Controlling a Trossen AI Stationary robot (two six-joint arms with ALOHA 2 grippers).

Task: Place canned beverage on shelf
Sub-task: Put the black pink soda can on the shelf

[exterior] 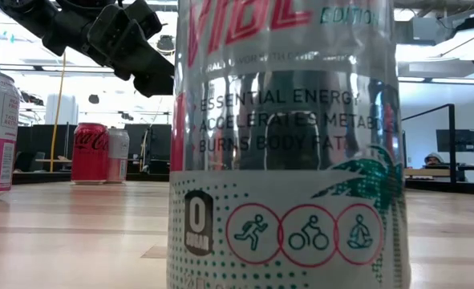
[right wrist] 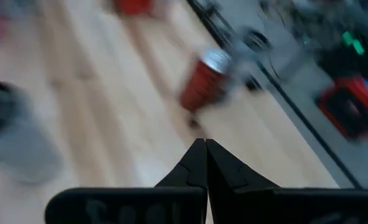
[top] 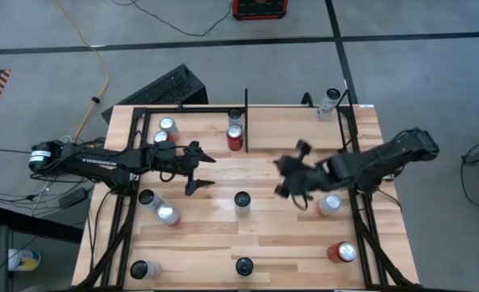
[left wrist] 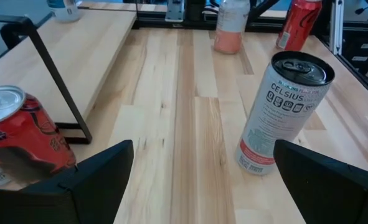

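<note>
The silver Celsius can with the dark top (top: 241, 199) stands upright on the pale wooden plank table (top: 263, 235), near its middle, in open space between the two arms. In the left wrist view it (left wrist: 283, 112) stands ahead of that arm's own dark fingers (left wrist: 103, 174), somewhat off the centre of the gap and not yet between them. The left gripper (top: 197, 169) hovers just beside the can on the left arm's side, its jaws spread wide with nothing in them. The right gripper (top: 292, 172) hangs over the table on the other side of the can; its fingers (right wrist: 202, 165) are pressed together tip to tip, with nothing held.

The shelf (top: 304, 130), the far strip of plank framed by thin black rails, with a short black divider bar (top: 245, 122), already carries a silver can at its end towards the right arm; a red cola can (top: 235, 138) stands on the table just beside the divider. Several more cans stand about the near table, among them a red can (top: 342, 252) near the right corner and a silver one (top: 330, 203) under the right arm.

By my reading the task is partly done: one can is shelved, this one is not yet gripped. Closing on it, lifting it, carrying it to the shelf and setting it down all remain.
</note>
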